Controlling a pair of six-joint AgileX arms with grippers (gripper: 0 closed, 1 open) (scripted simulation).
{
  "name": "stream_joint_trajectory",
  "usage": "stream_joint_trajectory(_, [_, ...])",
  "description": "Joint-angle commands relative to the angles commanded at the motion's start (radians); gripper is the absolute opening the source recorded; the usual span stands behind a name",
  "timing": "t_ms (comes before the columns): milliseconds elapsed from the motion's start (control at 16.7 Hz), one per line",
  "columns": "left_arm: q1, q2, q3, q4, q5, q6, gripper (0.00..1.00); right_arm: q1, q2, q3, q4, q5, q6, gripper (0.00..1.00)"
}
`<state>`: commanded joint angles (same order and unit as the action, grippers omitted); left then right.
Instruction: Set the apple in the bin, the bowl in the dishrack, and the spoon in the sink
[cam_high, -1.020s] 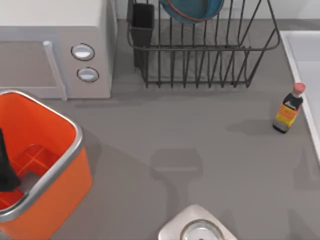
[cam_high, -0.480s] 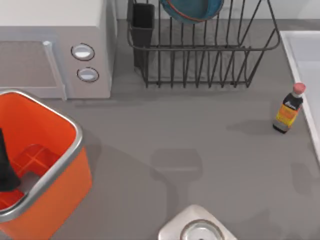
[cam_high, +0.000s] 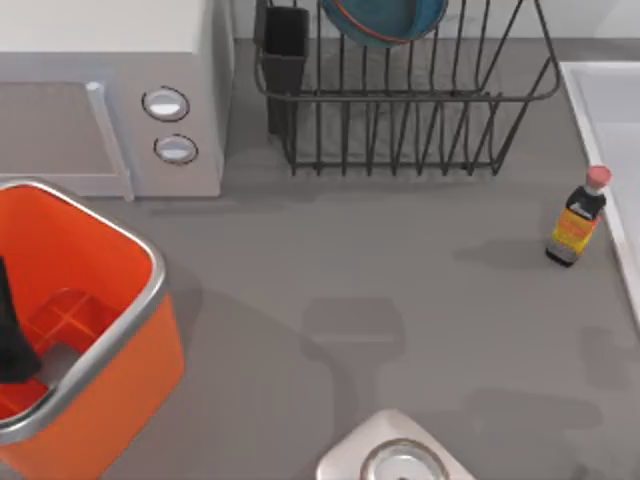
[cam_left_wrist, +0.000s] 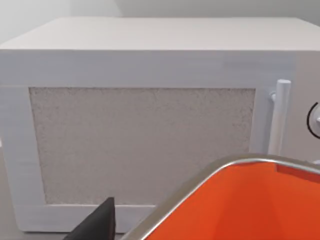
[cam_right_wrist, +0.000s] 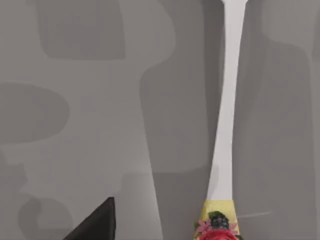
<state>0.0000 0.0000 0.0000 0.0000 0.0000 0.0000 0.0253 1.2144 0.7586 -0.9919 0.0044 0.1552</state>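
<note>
1. The bowl in the dishrack is cut off by the picture's top edge.
2. The sink runs off the right edge.
3. The bin runs off the left edge.
4. The bottle's label is too small to read.

The bin is bright orange with a silver-grey rim; a black part of the left arm stands against the orange inside. Behind it the microwave is white, with 2 round pale knobs and a speckled grey door panel. The dishrack is dark-grey wire — the bowl in it is blue, banded reddish-brown. The bottle is dark with an orange-yellow label and pink cap. The sink is whitish. The table is plain grey. Under the right wrist, the spoon is white — its end yellow-banded, with a red and green floral pattern.
</note>
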Motion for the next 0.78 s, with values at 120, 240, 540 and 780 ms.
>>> stream_joint_trajectory(120, [0.000,0.000,0.000,0.000,0.000,0.000,1.00,0.002,0.052,0.035,-0.043,0.000,0.008,1.00])
stream_joint_trajectory(240, [0.000,0.000,0.000,0.000,0.000,0.000,1.00,0.003,0.066,0.046,-0.056,0.001,0.011,1.00])
stream_joint_trajectory(540, [0.000,0.000,0.000,0.000,0.000,0.000,1.00,0.000,0.064,0.041,-0.051,0.001,0.010,1.00])
stream_joint_trajectory(780, [0.000,0.000,0.000,0.000,0.000,0.000,1.00,0.002,0.121,-0.018,0.060,0.001,0.010,1.00])
